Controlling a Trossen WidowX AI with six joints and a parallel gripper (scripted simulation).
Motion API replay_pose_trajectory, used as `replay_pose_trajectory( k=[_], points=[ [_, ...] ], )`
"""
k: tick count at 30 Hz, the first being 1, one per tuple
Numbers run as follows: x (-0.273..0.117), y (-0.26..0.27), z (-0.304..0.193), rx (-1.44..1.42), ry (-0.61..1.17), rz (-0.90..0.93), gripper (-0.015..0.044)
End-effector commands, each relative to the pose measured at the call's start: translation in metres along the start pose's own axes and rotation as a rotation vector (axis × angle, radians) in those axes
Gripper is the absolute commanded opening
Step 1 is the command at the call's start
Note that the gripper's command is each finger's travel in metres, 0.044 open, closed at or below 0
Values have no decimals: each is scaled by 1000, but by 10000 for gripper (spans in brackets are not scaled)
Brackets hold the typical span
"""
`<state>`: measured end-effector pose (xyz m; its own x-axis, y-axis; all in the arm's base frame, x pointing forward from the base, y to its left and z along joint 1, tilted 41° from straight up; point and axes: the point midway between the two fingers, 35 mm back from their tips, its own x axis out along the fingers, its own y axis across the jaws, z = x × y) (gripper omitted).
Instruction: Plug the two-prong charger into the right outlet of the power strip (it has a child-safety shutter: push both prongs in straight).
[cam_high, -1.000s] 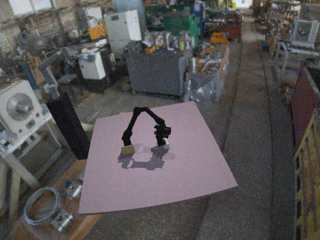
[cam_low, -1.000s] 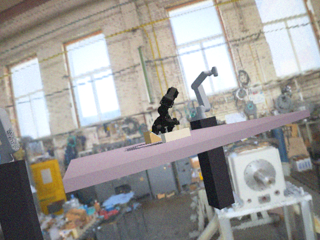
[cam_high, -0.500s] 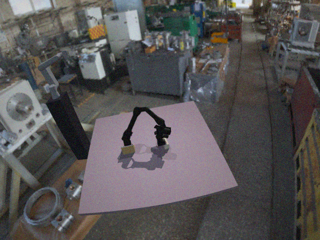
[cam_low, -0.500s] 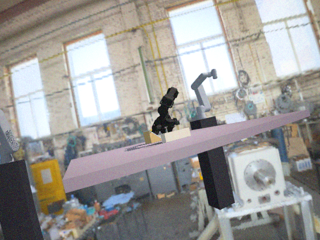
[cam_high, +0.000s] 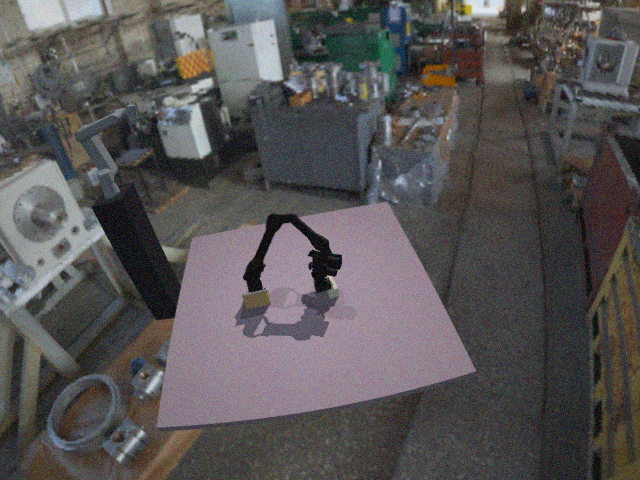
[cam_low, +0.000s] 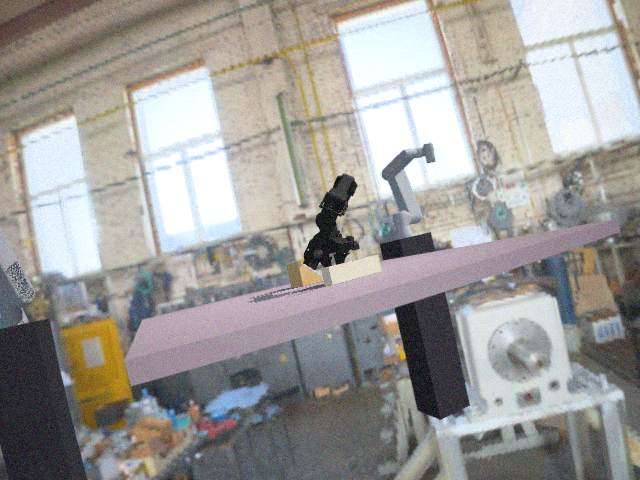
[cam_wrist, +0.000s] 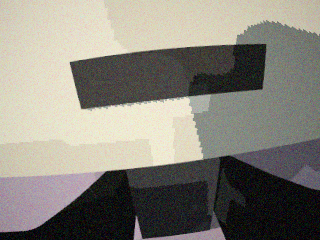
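Note:
The cream power strip lies on the pink table top. It fills the upper part of the wrist view, where a long dark band crosses its face. My gripper is low beside the strip, pointing down, with its black fingers shut on a dark grey block, the charger. The charger's upper end in the wrist view meets the strip's edge. The prongs and the outlet holes cannot be made out. In the exterior view the strip partly hides the fingertips.
A yellowish block stands at the arm's base on the pink table top. A grey arm stands on a black pedestal beside the table. Another black pedestal is at the left of the exterior view.

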<state>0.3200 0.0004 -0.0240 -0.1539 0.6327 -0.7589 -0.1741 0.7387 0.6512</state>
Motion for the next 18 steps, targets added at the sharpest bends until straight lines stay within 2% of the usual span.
replay_pose_trajectory(
  k=[1, 18],
  points=[
    [0, 0, 6, -15, -21, -2, 0],
    [1, 0, 3, -15, -21, -2, 0]
  ],
)
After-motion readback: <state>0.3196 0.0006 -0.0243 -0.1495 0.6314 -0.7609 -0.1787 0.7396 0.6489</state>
